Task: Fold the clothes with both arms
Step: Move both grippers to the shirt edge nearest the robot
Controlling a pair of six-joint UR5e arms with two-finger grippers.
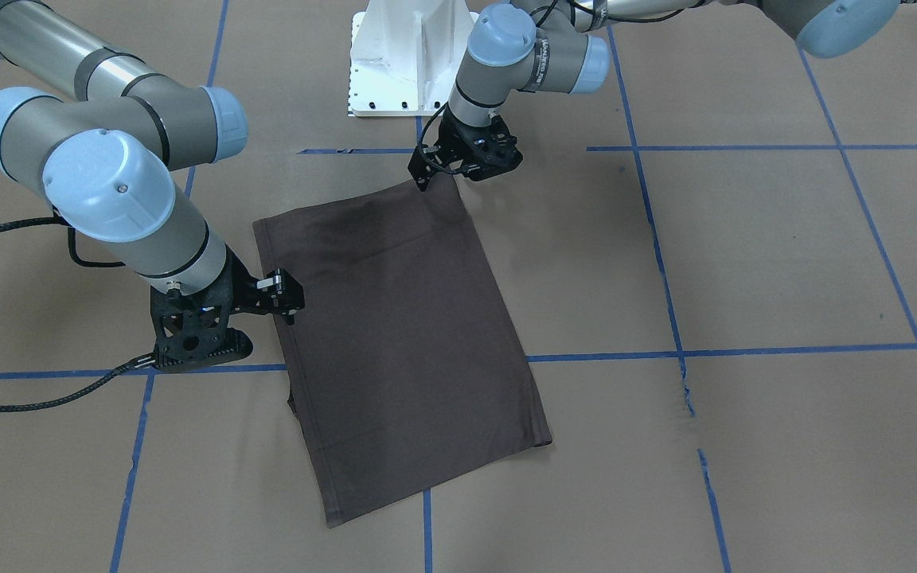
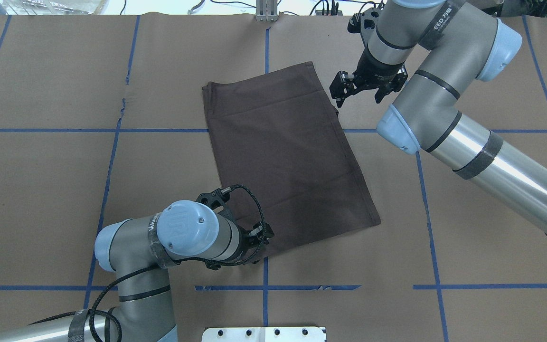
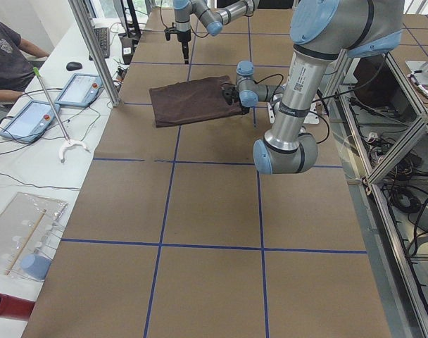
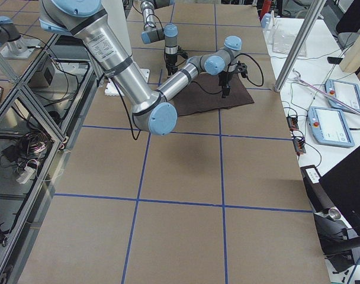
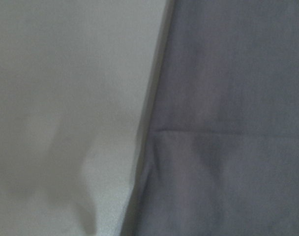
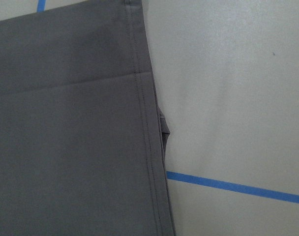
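Work table [image 1: 785,255] covered in brown paper, with blue tape lines [image 1: 745,350] marking grid of large squares. Even indoor light, soft shadows. Along operators' side, white bench [image 3: 31,162] holding tablet-like control panels [image 3: 78,89] and mouse [image 3: 74,65]; person [image 3: 6,60] seated at far end. Silver metal post [image 3: 94,49] rising at table edge. On opposite side, open metal framing [image 4: 26,106] with tangled wiring [image 4: 26,168] below. Black device [image 4: 346,189], possibly laptop, on bench at right end.

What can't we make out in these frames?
T-shirt collar, sleeves, lettering: folded out of sight in every view.
Left wrist view: blurred, only fabric edge.
Side views: right claw too small to judge.
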